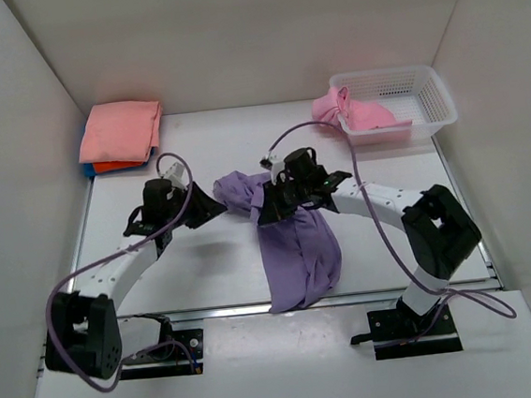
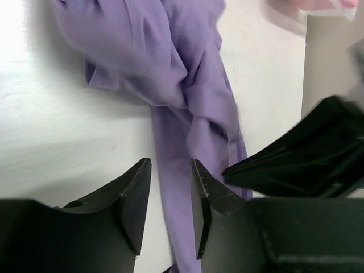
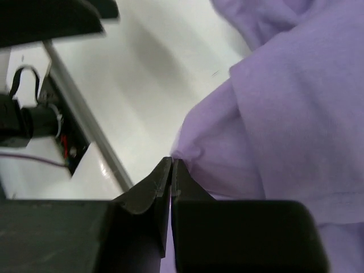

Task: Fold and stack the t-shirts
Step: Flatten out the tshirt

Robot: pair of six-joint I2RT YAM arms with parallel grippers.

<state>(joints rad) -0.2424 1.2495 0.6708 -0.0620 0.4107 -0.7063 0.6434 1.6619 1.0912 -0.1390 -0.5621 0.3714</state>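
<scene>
The lavender-purple t-shirt (image 1: 299, 252) lies crumpled mid-table, bunched at the far end and trailing toward the near edge. My right gripper (image 1: 269, 213) is shut on an edge of it, seen in the right wrist view (image 3: 172, 164) with the cloth (image 3: 284, 114) beside the tips. My left gripper (image 1: 214, 204) is open at the shirt's left end; in the left wrist view (image 2: 170, 170) a strip of the purple cloth (image 2: 170, 51) runs between the parted fingers. A salmon-pink tee (image 1: 122, 128) lies folded on an orange one (image 1: 116, 165) and a blue one at the back left.
A white mesh basket (image 1: 425, 99) stands at the back right with a light pink tee (image 1: 361, 114) hanging over its left rim. White walls enclose the table on three sides. The right arm's black gripper body (image 2: 307, 153) sits close beside my left fingers.
</scene>
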